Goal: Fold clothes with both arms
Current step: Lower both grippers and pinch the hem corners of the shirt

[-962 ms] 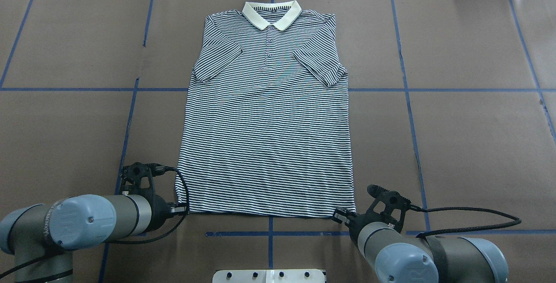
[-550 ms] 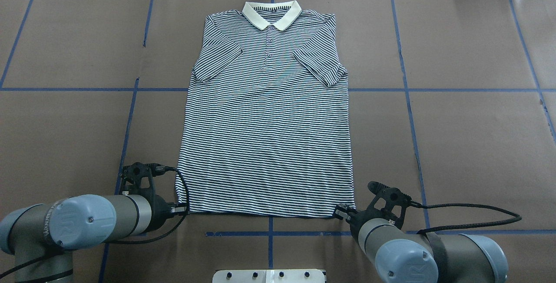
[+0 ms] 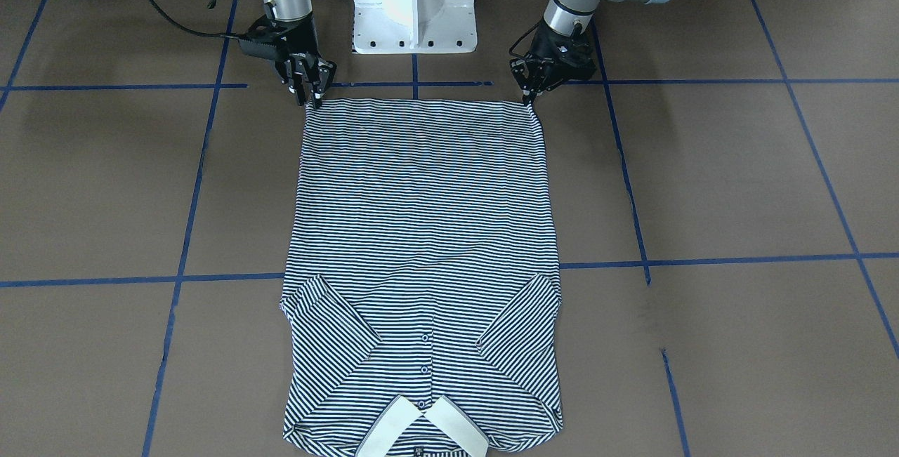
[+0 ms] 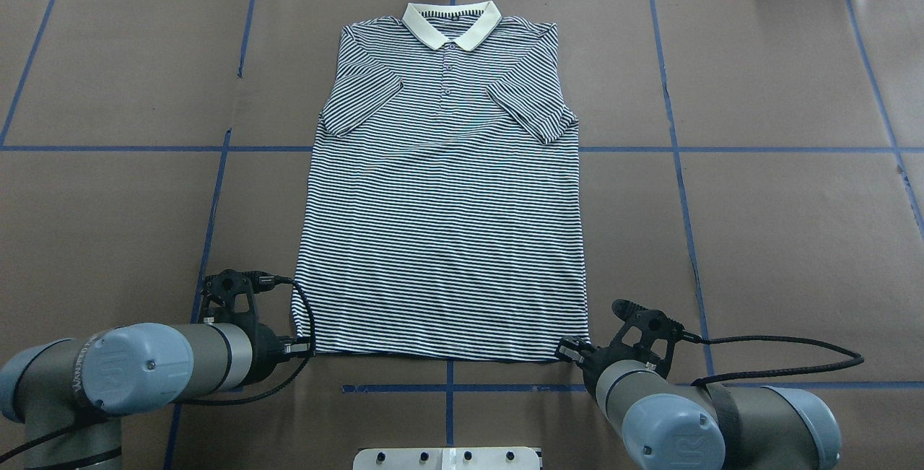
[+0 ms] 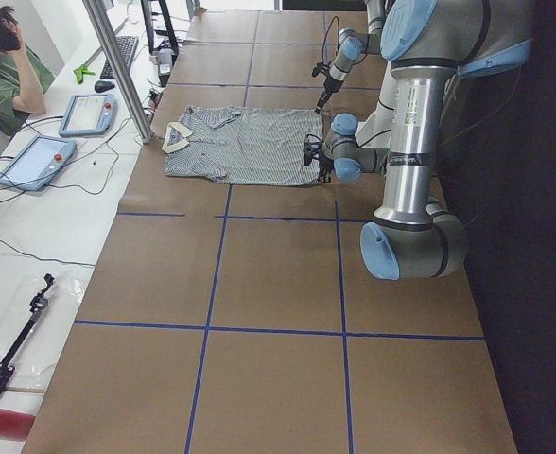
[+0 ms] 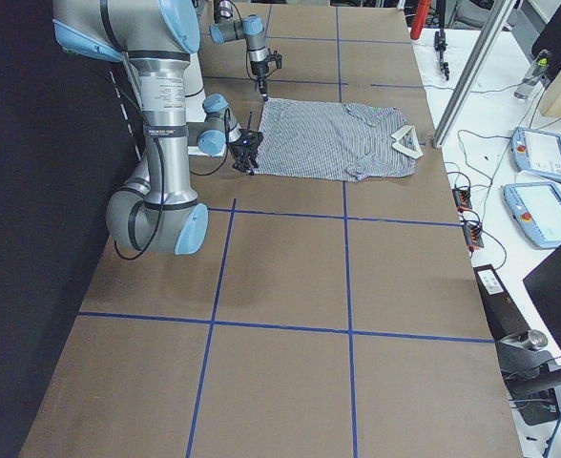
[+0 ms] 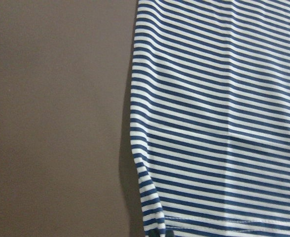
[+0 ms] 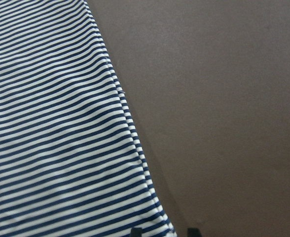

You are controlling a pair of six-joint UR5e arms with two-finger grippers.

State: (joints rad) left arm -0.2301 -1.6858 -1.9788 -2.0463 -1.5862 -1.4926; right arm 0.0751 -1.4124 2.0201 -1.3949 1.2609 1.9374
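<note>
At the top of the front-facing view, the right gripper [image 3: 309,95] is seen at upper left and the left gripper [image 3: 528,95] at upper right. Each is lowered onto one hem corner of the striped polo shirt [image 3: 421,218]. The shirt is spread flat, front up, mid-frame on the brown table [image 3: 737,176]. Both sleeves are folded in over the chest and the cream collar [image 3: 421,429] lies at the bottom edge.

Seen from overhead, one small change is noted. Over the last second the right gripper has been brought slightly up and in, and is now touching the lower right hem corner. The left gripper has been kept in place at the lower left corner, and the shirt has not been shifted.

From the two side views it is only confirmed that both arms are held low at the hem end.

Through the left wrist camera, the hem corner is seen slightly rippled at the bottom edge beside a dark sliver. This pincer is pressed together on the hem corner.

Through the right wrist camera, two fingertips [image 8: 135,231] are seen spread, with the hem corner between them and unpinched.

The approach is therefore judged to be finished. Closing on the right corner is judged to be needed before the hem can be lifted toward the collar.
</note>
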